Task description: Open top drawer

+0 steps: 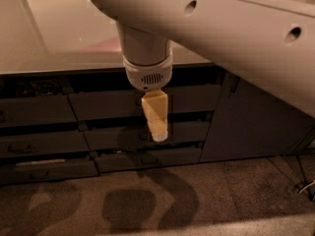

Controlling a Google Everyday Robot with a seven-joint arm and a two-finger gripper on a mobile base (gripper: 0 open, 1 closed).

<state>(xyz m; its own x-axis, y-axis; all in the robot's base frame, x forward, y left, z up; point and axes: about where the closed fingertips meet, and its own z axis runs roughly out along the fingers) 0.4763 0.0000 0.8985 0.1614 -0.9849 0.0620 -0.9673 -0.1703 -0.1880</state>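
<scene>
The top drawer (98, 104) is the wide dark grey front just under the countertop, in the middle column of the cabinet. It sits flush with the fronts around it. My gripper (158, 132) hangs down from the white arm, cream-coloured, right in front of the middle of this drawer front. It covers the spot where the centre pull handle sits, so only a sliver of the handle shows at the gripper's left edge. Whether the gripper touches the front cannot be made out.
Two shallower drawers (187, 131) lie below the top one, and a stack of narrower drawers (34, 109) stands to the left. A plain cabinet door (256, 122) fills the right side. The pale countertop (64, 38) juts out above. A cable (305, 186) lies on the floor at the right.
</scene>
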